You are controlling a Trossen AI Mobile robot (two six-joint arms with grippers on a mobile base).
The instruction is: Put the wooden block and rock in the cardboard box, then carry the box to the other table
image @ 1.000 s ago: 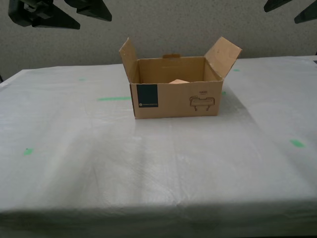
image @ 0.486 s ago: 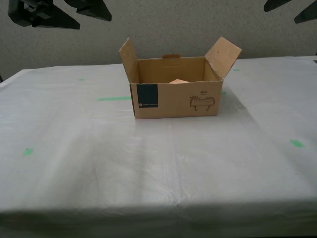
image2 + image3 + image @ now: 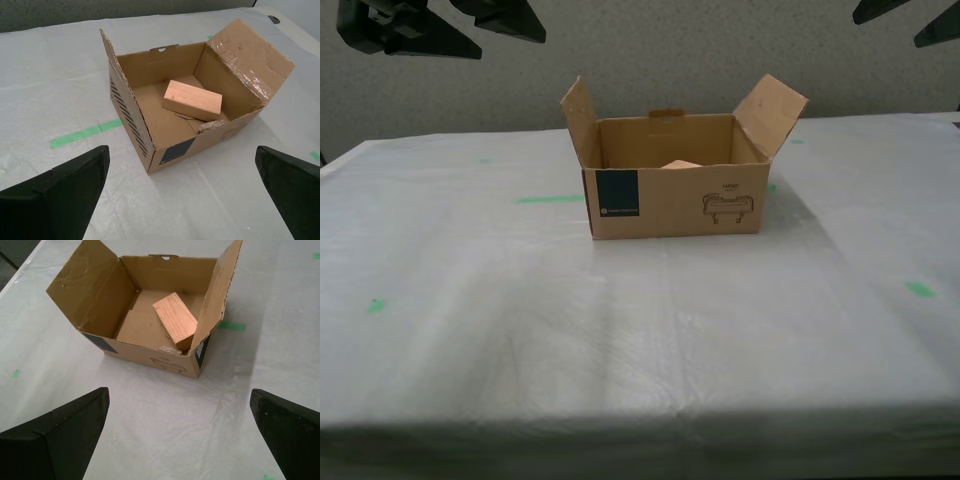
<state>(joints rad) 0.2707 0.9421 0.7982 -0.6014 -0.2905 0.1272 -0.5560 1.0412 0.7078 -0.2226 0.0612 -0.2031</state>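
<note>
- My first gripper point(image 3: 177, 432) hangs spread wide, holding nothing; you see the cardboard box point(image 3: 150, 352) just ahead of its fingertips.
- My second gripper point(image 3: 180, 195) likewise gapes empty, facing the same box.
- Inside, the wooden block point(image 3: 192, 100) lies on the floor; the rock point(image 3: 210, 126) sits just beside it.
- The box rests on the white-sheeted table point(image 3: 640, 330), near green tape point(image 3: 85, 133).

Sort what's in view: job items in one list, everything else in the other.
Job: cardboard box; wooden block inside it; rock inside, by the front wall; white-sheeted table under the box.

Just there: green tape marks on the sheet.
</note>
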